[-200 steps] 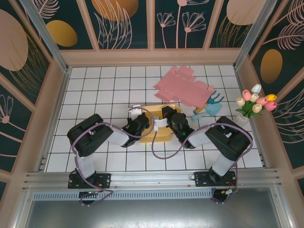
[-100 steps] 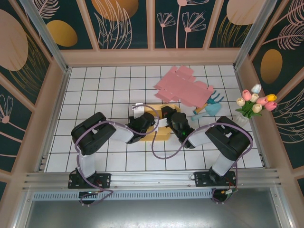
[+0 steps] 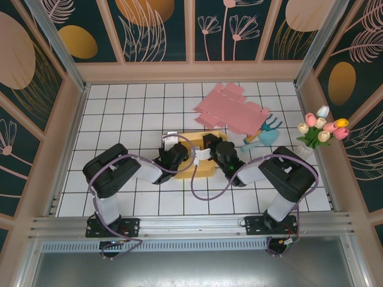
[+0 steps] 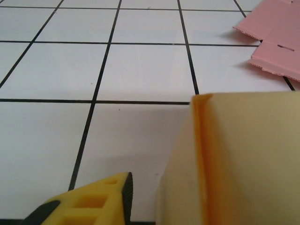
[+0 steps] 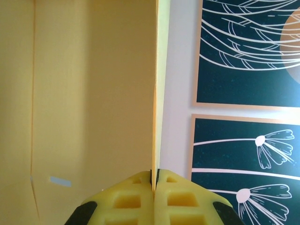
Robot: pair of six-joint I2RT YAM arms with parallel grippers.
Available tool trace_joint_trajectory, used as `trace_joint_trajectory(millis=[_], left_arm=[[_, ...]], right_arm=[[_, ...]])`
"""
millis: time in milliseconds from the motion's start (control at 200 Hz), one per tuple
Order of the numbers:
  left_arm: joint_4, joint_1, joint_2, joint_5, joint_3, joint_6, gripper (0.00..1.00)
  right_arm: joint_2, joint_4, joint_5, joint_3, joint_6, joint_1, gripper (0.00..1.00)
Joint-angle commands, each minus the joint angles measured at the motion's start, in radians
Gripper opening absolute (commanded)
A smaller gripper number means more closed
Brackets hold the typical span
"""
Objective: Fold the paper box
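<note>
Now the left gripper (image 3: 175, 148) has backed off the yellow box (image 3: 203, 170) at mid-table, jaws slightly parted and holding nothing. The right gripper (image 5: 153, 180) stays pinched shut on the box's upright wall (image 5: 161, 47). Judgement: left press done, folds remain.

Bare white tiles (image 3: 119, 113) left, yellow box (image 3: 203, 170) centre, pink cardboard (image 3: 230, 110) far right
</note>
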Motion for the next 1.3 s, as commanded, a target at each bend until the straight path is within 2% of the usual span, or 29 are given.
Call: trace_joint_trajectory(millis=[0,90,165,240,611,831,1056,1141,1251,1291], left_arm=[[0.018,0.023,-0.049,-0.064,-0.053,0.071,0.37],[0.091,0.017,-0.075,-0.039,-0.097,0.084,0.41],[0.156,0.017,-0.079,-0.062,-0.13,0.1,0.42],[0.19,0.018,-0.07,-0.082,-0.133,0.125,0.41],[0.29,0.018,-0.031,-0.015,-0.088,0.155,0.39],[0.396,0.018,-0.05,0.011,-0.137,0.162,0.38],[0.42,0.017,-0.034,-0.024,-0.136,0.175,0.34],[0.409,0.018,-0.021,-0.073,-0.126,0.155,0.27],[0.227,0.019,0.001,-0.267,-0.063,0.063,0.0],[0.178,0.021,0.009,-0.317,-0.05,0.033,0.0]], right_arm=[[0.04,-0.093,0.078,-0.027,0.061,-0.036,0.0],[0.05,-0.084,0.081,-0.028,0.062,-0.034,0.0],[0.052,-0.079,0.083,-0.033,0.064,-0.034,0.0],[0.049,-0.08,0.081,-0.038,0.063,-0.033,0.0],[0.053,-0.096,0.071,-0.035,0.063,-0.029,0.0],[0.057,-0.107,0.069,-0.035,0.07,-0.028,0.0],[0.06,-0.11,0.07,-0.038,0.076,-0.028,0.0],[0.061,-0.11,0.073,-0.04,0.078,-0.028,0.0],[0.057,-0.11,0.077,-0.041,0.08,-0.03,0.0],[0.057,-0.11,0.08,-0.041,0.082,-0.032,0.0]])
